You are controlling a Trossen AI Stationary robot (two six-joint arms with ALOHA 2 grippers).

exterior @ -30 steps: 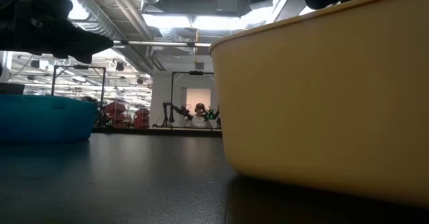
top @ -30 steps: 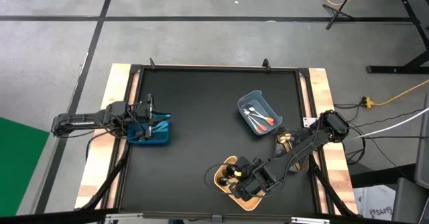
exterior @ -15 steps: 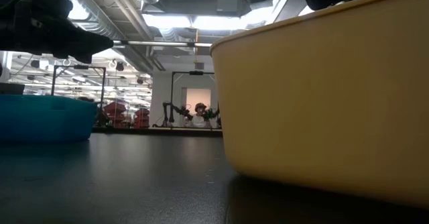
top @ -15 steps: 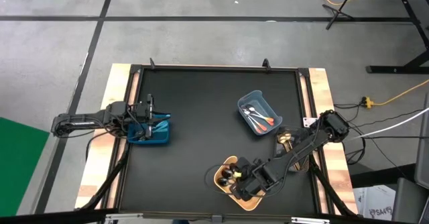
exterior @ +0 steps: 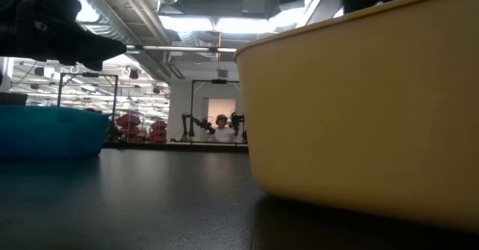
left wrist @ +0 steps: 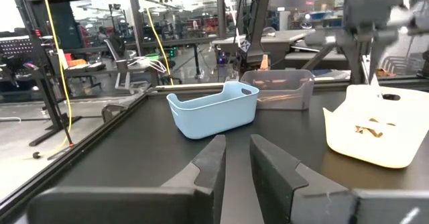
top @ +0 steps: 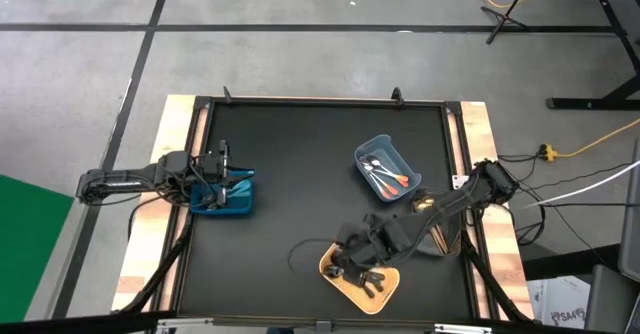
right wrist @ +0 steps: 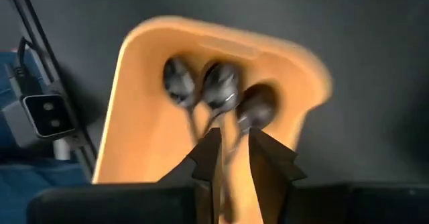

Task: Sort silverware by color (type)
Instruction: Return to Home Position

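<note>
- The right gripper has swung across the yellow bin in the last half second. It was over the bin's near right corner and now hangs over its far left edge, with the forearm stretched out flatter behind it.
- That shift uncovers the bin floor, where the black spoons lie together, bowls side by side. They are inside the bin and free of the gripper.
- In the right wrist view the jaws stand drawn close, with only a slim gap and nothing pinched between them.
- The left gripper has not stirred. It hovers over the dark-blue bin at the table's left edge, jaws likewise nearly together and empty.
- The light-blue bin sits where it was, holding the orange-handled spoons.
- The grey bin shows best from the left wrist; from above the right arm covers most of it.
- No loose spoon shows on the black tabletop, so the sort looks finished, and I judge the right arm's move to be a withdrawal, not a new reach.
</note>
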